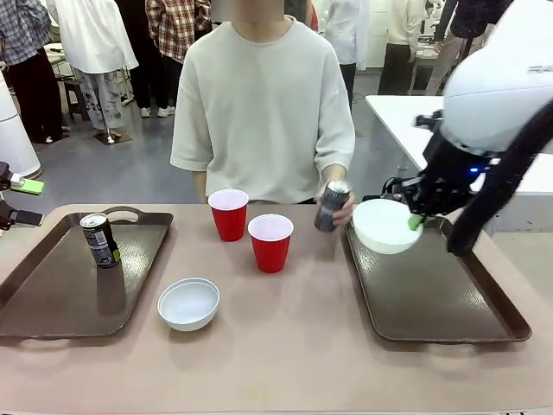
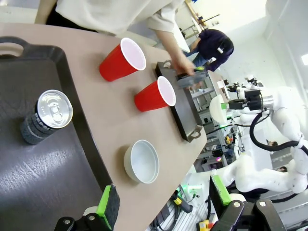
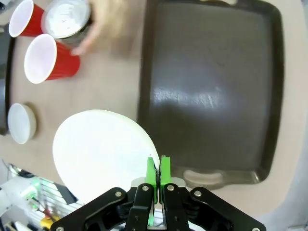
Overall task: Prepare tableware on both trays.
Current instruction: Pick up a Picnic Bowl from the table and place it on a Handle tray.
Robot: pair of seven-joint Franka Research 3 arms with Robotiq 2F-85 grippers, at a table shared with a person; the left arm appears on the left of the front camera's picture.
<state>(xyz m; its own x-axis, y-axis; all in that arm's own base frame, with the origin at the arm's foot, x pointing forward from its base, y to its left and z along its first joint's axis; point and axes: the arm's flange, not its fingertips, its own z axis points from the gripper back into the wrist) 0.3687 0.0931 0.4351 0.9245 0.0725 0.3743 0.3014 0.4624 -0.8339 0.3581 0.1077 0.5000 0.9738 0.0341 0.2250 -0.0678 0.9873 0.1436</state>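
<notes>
Two trays flank the table [image 1: 294, 346]: left tray [image 1: 52, 285] at nine o'clock, bare right tray [image 1: 432, 303] at three. Right gripper [image 1: 416, 221] pinches a white bowl [image 1: 384, 226] over that tray's eleven o'clock corner, left gripper [image 2: 162, 192] spread and empty; a second bowl [image 1: 188, 303] lies loose at seven. At twelve wait a far cup [image 1: 228, 213] and near cup [image 1: 270, 242], both red; one can [image 1: 100, 239] stands on the left tray, a second can [image 1: 332, 205] sits in the person's hand [image 1: 348, 208], so the work seems barely begun.

Bright, even light
Glare on the tray [image 3: 211, 101] ahead of the right gripper [image 3: 157, 163]; hand [image 3: 103, 24] beyond it motion-blurred; wrist-view edges warp.
</notes>
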